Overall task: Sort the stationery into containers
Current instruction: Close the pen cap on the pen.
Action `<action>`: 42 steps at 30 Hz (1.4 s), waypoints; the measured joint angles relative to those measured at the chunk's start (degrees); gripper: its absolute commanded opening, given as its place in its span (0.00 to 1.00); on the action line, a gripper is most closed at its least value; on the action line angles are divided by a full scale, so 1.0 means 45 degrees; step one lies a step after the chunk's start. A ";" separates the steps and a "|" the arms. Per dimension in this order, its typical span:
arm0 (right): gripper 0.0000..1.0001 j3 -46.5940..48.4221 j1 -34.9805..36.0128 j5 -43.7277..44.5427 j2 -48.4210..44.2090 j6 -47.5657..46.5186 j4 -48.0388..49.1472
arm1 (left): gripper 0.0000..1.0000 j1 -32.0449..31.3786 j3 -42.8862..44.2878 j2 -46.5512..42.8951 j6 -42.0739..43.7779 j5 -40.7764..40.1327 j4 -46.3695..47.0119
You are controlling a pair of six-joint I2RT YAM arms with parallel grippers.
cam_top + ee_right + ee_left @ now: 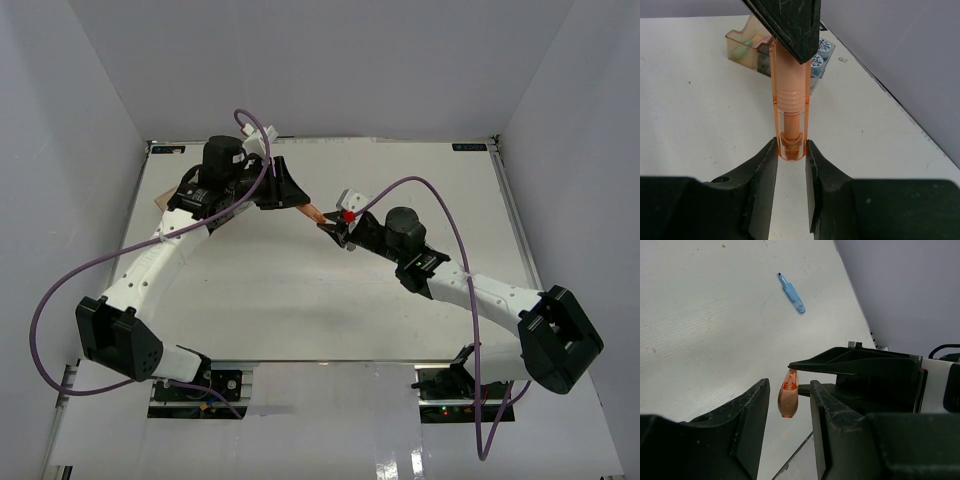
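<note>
An orange marker (pixel 313 212) hangs in the air between both grippers over the table's middle. My right gripper (pixel 790 147) is shut on one end of it; its pads touch both sides. The marker (pixel 790 90) runs away from it towards my left gripper (pixel 300 203). In the left wrist view the marker's other end (pixel 788 400) sits between the left gripper's (pixel 788 390) jaws with a gap on each side, so that gripper is open. The containers show in the right wrist view: an orange-tan bin (pixel 735 42) with green and pink sticks, a smoky grey bin (pixel 762 64), and blue-and-white rolls (pixel 823 48).
A blue marker (pixel 792 294) lies alone on the white table beyond the left gripper. The table's edge and the grey wall (pixel 900 290) lie just past it. In the top view the left arm (pixel 160 260) covers the containers.
</note>
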 measured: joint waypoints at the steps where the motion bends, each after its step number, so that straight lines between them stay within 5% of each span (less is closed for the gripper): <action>1: 0.16 0.0000 0.0000 0.0005 0.0000 0.0005 0.0000 | 0.49 0.0000 -0.0005 -0.0019 0.0039 0.0000 -0.0015; 25: 0.16 0.0097 0.0000 0.0000 0.0165 0.0010 -0.0170 | 0.31 -0.0024 -0.0277 -0.0063 0.0515 -0.0068 -0.0165; 32: 0.15 0.0102 0.0010 0.0000 0.0165 0.0005 -0.0223 | 0.07 -0.0063 -0.0423 -0.0136 0.0549 -0.0049 -0.0107; 42: 0.13 0.0423 0.0010 -0.0083 0.0165 -0.0015 -0.0685 | 0.06 -0.0073 -0.0665 -0.0359 0.0544 -0.0073 0.0165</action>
